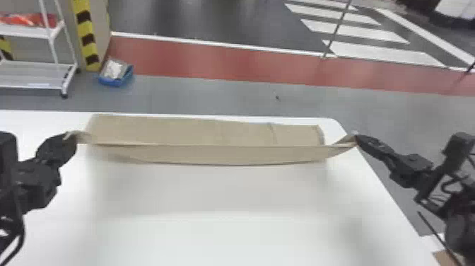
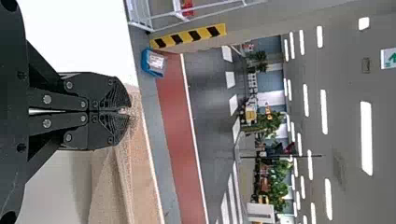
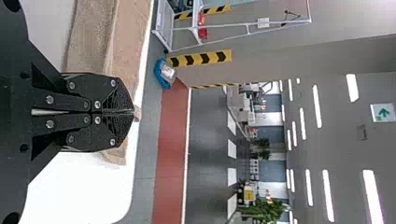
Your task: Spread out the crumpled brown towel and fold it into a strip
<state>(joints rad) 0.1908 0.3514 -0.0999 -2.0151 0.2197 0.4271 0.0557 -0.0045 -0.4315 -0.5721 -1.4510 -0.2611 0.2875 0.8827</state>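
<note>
Spread out and seemingly part-folded, a brown towel [image 1: 198, 131] lies along the far edge of a white table [image 1: 226, 198], its raised flap pinched at opposite ends by the left pincer [image 2: 127, 111] and right pincer [image 3: 131, 112], with laying it down and perhaps smoothing the strip remaining.

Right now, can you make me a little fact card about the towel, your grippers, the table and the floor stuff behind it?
towel: brown, long and narrow, near the table's far edge
left gripper: fingers shut on the towel's left end
right gripper: fingers shut on the towel's right end
table: white
blue bin: on the floor beyond the table
rack: white, left of the blue bin, red stuff on a shelf
</note>
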